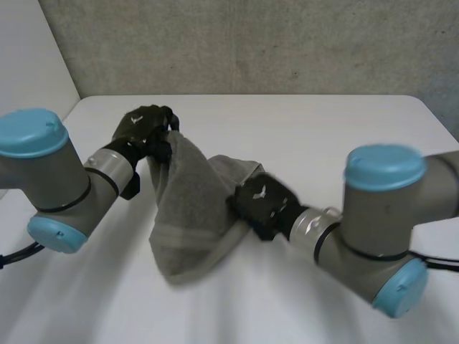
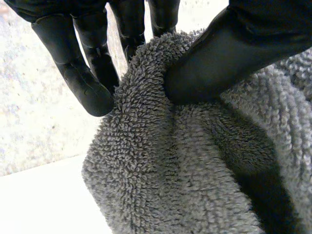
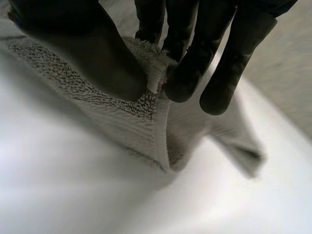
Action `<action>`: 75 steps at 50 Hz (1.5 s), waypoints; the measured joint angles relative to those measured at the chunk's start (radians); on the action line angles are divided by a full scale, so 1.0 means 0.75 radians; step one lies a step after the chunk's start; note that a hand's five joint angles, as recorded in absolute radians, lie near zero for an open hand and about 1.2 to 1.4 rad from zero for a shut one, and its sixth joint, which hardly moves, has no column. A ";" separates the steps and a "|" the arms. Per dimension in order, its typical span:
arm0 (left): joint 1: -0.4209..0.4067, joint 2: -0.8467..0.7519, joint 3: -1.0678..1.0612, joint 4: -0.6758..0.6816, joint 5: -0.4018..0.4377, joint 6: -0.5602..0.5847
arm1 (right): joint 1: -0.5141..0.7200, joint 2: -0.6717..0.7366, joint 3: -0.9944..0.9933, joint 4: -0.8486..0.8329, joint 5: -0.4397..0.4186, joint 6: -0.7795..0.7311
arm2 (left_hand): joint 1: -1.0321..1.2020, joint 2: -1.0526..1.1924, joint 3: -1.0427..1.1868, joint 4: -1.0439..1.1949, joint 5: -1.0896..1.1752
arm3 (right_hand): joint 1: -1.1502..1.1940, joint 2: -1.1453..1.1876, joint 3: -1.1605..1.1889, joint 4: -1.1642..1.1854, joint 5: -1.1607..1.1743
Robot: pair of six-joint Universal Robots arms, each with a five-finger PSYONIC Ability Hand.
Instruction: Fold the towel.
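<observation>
pinching towel (image 1: 190, 208), left robot hand (image 1: 143, 129) high, right robot hand (image 1: 262, 204) lower

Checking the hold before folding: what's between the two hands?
Only the towel, in the head view: it hangs pinched in the left hand and runs across to the right hand, which pinches its edge.

open room: table (image 1: 323, 129) far side | blocking: towel (image 1: 186, 208) mid-table, raised
</observation>
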 measured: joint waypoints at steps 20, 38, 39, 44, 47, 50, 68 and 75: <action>-0.029 0.535 0.048 -0.057 -0.223 -0.356 | -0.172 -0.382 -0.207 -0.519 0.072 0.179 | 0.000 0.000 0.000 0.000 0.000 | 0.005 0.000 0.003 0.004 0.000; -0.427 0.267 -0.455 -0.173 -0.236 -0.231 | -0.330 -0.078 -0.265 0.221 -0.049 -0.167 | 0.000 0.000 -0.002 0.000 0.000 | 0.007 0.000 0.007 0.004 0.000; -0.443 0.245 -0.449 -0.186 -0.233 -0.221 | -0.331 -0.072 -0.265 0.239 -0.049 -0.186 | 0.000 0.000 -0.002 0.000 0.000 | 0.007 0.000 0.007 0.004 0.000; -0.525 0.136 -0.399 -0.263 -0.222 -0.182 | -0.340 -0.031 -0.262 0.370 -0.044 -0.346 | -0.010 -0.069 -0.069 -0.065 -0.061 | 0.007 0.000 0.007 0.004 0.000; -0.558 0.112 -0.368 -0.292 -0.221 -0.179 | -0.357 -0.018 -0.253 0.425 -0.039 -0.405 | -0.269 -0.363 -0.328 -0.321 -0.313 | 0.007 0.000 0.007 0.004 0.000; -0.578 0.108 -0.342 -0.312 -0.222 -0.177 | -0.381 -0.014 -0.244 0.458 -0.035 -0.440 | -0.699 -0.778 -0.735 -0.732 -0.722 | 0.007 0.000 0.007 0.004 0.000; -0.286 0.311 -0.209 -0.322 -0.186 -0.068 | -0.438 -0.110 -0.143 0.422 -0.072 -0.330 | -1.666 -1.764 -1.745 -1.677 -1.751 | -1.230 -1.174 -1.230 -1.239 -1.294; -0.141 0.312 -0.158 -0.322 -0.082 0.021 | -0.442 -0.205 -0.092 0.287 -0.075 -0.047 | -1.666 -1.763 -1.745 -1.677 -1.743 | -1.354 -1.287 -1.339 -1.369 -1.422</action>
